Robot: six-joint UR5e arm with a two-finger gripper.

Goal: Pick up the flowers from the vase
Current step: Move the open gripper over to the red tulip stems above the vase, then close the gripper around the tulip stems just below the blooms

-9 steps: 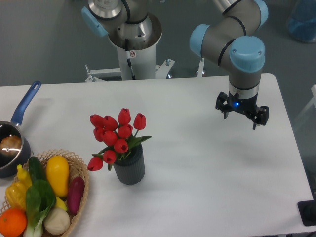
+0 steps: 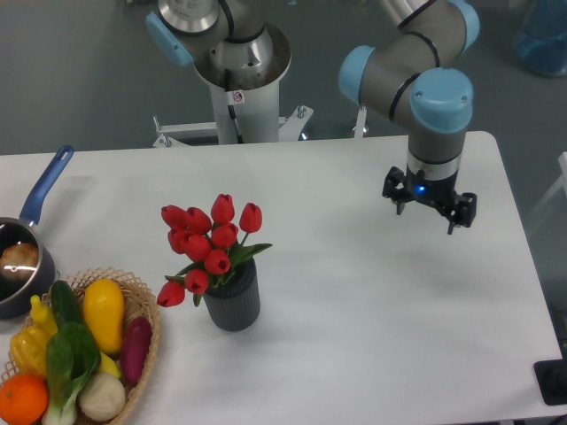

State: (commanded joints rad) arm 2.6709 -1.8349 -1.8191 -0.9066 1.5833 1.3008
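Observation:
The flowers [image 2: 206, 246], a bunch of red tulip buds with green leaves, stand in the small dark grey ribbed vase [image 2: 233, 304] near the table's front, left of the middle. The bunch leans left and is wider than the vase. My gripper [image 2: 429, 207] hangs above the table's right side, far to the right of the flowers and further back. Its two fingers stand apart and hold nothing.
A wicker basket [image 2: 147, 352] of colourful vegetables sits at the front left corner. A blue-handled saucepan [image 2: 27, 257] stands at the left edge. The robot's base column [image 2: 239, 88] rises behind the table's back edge.
My gripper has hardly moved. The flowers and vase have not moved.

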